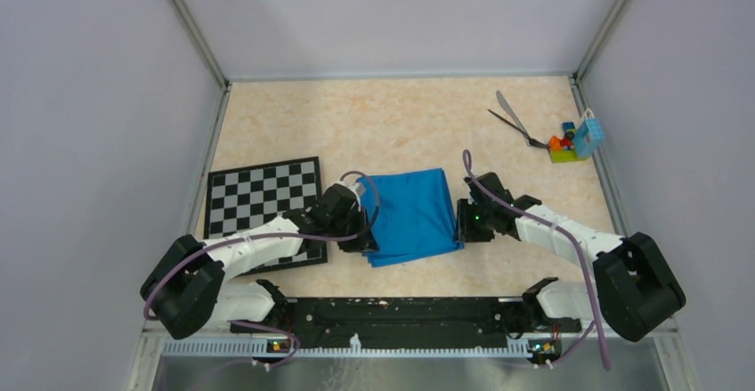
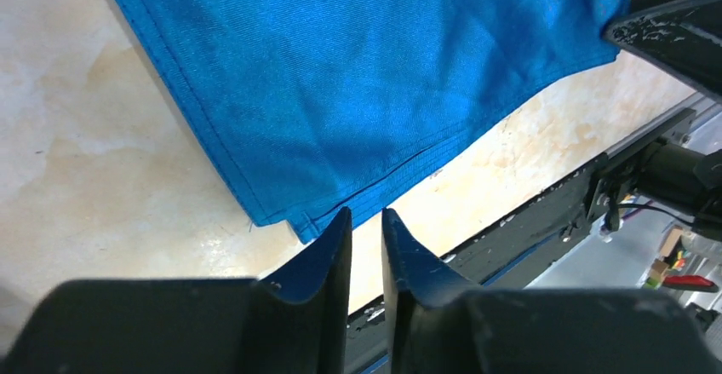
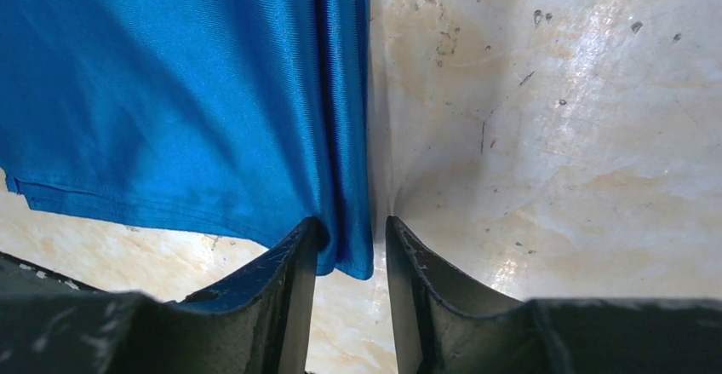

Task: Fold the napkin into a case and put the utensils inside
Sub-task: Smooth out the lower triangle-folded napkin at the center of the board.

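Observation:
The blue napkin (image 1: pixel 411 215) lies folded into a flat, layered rectangle at the middle of the table. My left gripper (image 1: pixel 361 235) is low at its near left corner. In the left wrist view the jaws (image 2: pixel 367 216) stand a narrow gap apart with nothing between them, and the napkin's (image 2: pixel 358 76) corner lies just ahead of the left tip. My right gripper (image 1: pixel 462 224) is at the near right corner, open (image 3: pixel 351 225). The napkin's (image 3: pixel 170 84) folded edge lies between its fingers, against the left one and apart from the right one. The utensils, one silver (image 1: pixel 507 109) and one black (image 1: pixel 512 126), lie far back right.
A chessboard (image 1: pixel 263 197) lies left of the napkin, partly under my left arm. Small colourful toy blocks (image 1: pixel 574 142) sit by the right wall beside the utensils. A black rail (image 1: pixel 401 311) runs along the near table edge. Walls close in the table on three sides.

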`<state>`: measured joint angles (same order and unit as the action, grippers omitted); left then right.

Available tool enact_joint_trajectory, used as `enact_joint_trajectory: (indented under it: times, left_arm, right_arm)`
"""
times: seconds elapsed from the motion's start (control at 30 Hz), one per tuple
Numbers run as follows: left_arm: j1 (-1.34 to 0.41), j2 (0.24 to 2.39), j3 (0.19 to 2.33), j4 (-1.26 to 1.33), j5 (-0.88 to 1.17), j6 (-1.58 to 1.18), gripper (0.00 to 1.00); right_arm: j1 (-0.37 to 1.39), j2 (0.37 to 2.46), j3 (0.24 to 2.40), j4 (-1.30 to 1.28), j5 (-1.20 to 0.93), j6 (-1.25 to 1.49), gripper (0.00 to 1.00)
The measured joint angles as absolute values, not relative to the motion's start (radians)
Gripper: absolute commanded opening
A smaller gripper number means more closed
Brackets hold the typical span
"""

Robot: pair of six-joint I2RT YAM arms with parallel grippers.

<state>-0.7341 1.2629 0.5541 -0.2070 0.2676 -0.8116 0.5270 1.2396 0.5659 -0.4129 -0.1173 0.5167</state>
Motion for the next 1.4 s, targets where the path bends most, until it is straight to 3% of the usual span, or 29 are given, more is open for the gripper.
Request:
enact_joint_trajectory:
  times: [0.17,0.57,0.7,0.9,1.4]
  left_arm:
    - [-0.735,1.231,0.557,-0.25,0.225,-0.808,0.6]
    - [-0.735,1.293,0.559,-0.248,0.151,-0.813,0.62]
    - [-0.735,1.32,0.571,-0.224,0.149,-0.813,0.32]
    - [-0.736,1.337,0.57,-0.23,0.149,-0.813,0.08]
    - [-0.794,1.303,0.601,-0.245,0.19,-0.823,0.13]
  right_arm:
    - [0.527,1.23,0.586,-0.442,-0.115,0.505,0.38]
    - [0.527,1.227,0.59,-0.452,-0.116,0.493,0.38]
    - [0.527,1.227,0.59,-0.452,-0.116,0.49,0.37]
    - [0.527,1.227,0.59,-0.453,-0.116,0.49,0.37]
    - [0.636,1.219,0.691,-0.548,0.009,0.502,0.43]
